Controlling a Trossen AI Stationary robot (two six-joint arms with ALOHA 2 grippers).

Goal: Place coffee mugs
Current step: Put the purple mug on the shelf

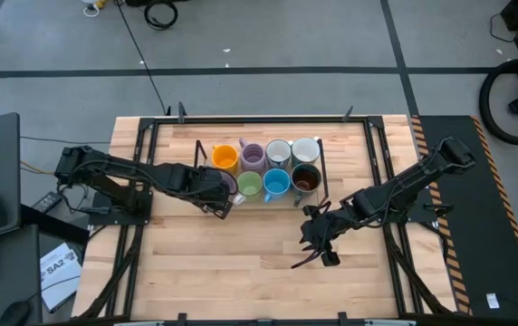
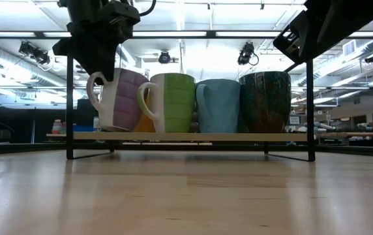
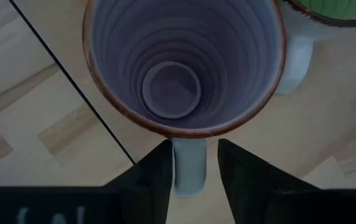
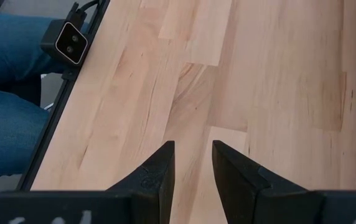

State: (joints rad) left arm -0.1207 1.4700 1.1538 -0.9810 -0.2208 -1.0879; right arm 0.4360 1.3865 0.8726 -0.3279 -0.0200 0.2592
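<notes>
While the L gripper is hanging over the wooden rack, its fingers are standing on either side of the pale handle of a lilac mug. One finger is lying against the handle and the other is showing a thin gap, so the jaws are sitting apart rather than clamping. That mug is standing upright on the rack at the 9 o'clock end of the near row, opening up.

Going toward 3 o'clock in the same row, the green mug, bright blue mug and dark glazed mug are standing side by side, touching or nearly so. Behind them, toward 12 o'clock, the second row is holding the orange mug, a 2nd lilac mug, the white patterned mug and a pale mug. The rack is sitting toward 12 o'clock on the table.

The R gripper is waiting at approx. 4 o'clock of the rack, over bare wood, its fingers parted w/ nothing between them. Past the table's edge in the R wrist view, a person's legs in blue jeans are showing.
</notes>
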